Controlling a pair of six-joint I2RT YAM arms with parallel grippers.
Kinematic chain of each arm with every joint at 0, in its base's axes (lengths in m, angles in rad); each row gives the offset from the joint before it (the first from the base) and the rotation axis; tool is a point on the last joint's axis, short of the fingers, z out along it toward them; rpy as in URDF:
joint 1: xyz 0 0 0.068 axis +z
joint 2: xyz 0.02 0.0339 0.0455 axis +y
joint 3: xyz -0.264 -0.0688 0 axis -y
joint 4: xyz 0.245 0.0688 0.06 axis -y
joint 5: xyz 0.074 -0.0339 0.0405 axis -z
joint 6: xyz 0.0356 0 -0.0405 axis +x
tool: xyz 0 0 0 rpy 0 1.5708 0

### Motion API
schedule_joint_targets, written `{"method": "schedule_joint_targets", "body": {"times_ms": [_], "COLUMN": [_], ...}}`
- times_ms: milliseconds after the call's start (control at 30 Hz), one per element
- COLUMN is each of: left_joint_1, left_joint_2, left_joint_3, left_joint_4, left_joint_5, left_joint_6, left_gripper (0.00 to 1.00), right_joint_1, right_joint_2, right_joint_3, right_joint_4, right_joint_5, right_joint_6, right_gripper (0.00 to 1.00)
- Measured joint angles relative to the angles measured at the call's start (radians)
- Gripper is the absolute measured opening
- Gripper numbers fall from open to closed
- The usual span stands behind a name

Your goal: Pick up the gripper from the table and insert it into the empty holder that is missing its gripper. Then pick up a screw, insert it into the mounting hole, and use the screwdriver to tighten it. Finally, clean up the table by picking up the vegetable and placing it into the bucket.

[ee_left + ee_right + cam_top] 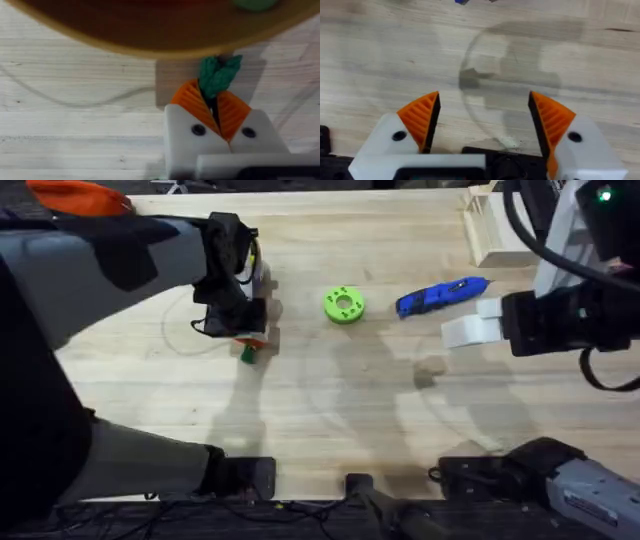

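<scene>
My left gripper (249,338) is shut on the small dark green vegetable (246,354), left of the table's middle. In the left wrist view the vegetable (218,75) sticks out from between the closed orange pads (190,102), just short of the bucket's tan rim (150,42). The blue screwdriver (440,295) lies on the table (330,400) at the back right. My right gripper (468,321) hovers beside it, open and empty; its wrist view shows the gripper (485,117) over bare wood. The loose gripper, holder and screw are out of view.
A lime-green ring disc (343,304) lies between my two grippers. A wooden block structure (492,230) stands at the back right corner. An orange object (78,194) sits at the back left. The arm bases (500,470) occupy the front edge.
</scene>
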Motion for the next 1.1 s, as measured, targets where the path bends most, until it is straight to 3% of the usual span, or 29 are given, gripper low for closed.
{"method": "schedule_joint_targets", "body": {"times_ms": [200,233,400,433,467,633,800,933,967,1100], "left_joint_1": [0.0,0.0,0.0,0.0,0.0,0.0,0.011,0.043,0.073,0.104], "left_joint_2": [-0.046,-0.135,-0.287,-0.32,-0.322,-0.293,-0.204,-0.083,-0.001,0.078], "left_joint_3": [0.012,0.064,0.226,0.338,0.375,0.499,0.532,0.532,0.532,0.532], "left_joint_4": [-0.111,-0.173,-0.281,-0.339,-0.346,-0.343,-0.283,-0.191,-0.11,-0.043], "left_joint_5": [0.0,0.002,0.002,0.001,0.001,-0.018,-0.044,-0.048,-0.042,-0.018], "left_joint_6": [-0.007,-0.02,-0.028,-0.027,-0.024,-0.007,0.005,0.011,0.012,0.013], "left_gripper": [0.022,0.022,0.022,0.022,0.022,0.022,0.022,0.022,0.022,0.022], "right_joint_1": [0.0,0.0,0.0,0.0,0.0,0.0,0.0,0.0,0.0,0.0], "right_joint_2": [0.0,0.0,0.0,0.0,0.0,0.0,0.0,0.0,0.0,0.0], "right_joint_3": [0.0,0.0,0.0,0.0,0.0,0.0,0.0,0.0,0.0,0.0], "right_joint_4": [0.0,0.0,0.0,0.0,0.0,0.0,0.0,-0.002,-0.001,-0.002], "right_joint_5": [0.0,0.0,0.0,0.0,0.0,0.0,0.0,0.0,0.0,0.0], "right_joint_6": [0.003,0.003,0.003,0.003,0.003,0.003,0.003,0.003,0.003,0.003], "right_gripper": [0.994,0.994,0.993,0.993,0.993,0.994,0.993,0.994,0.994,0.994]}}
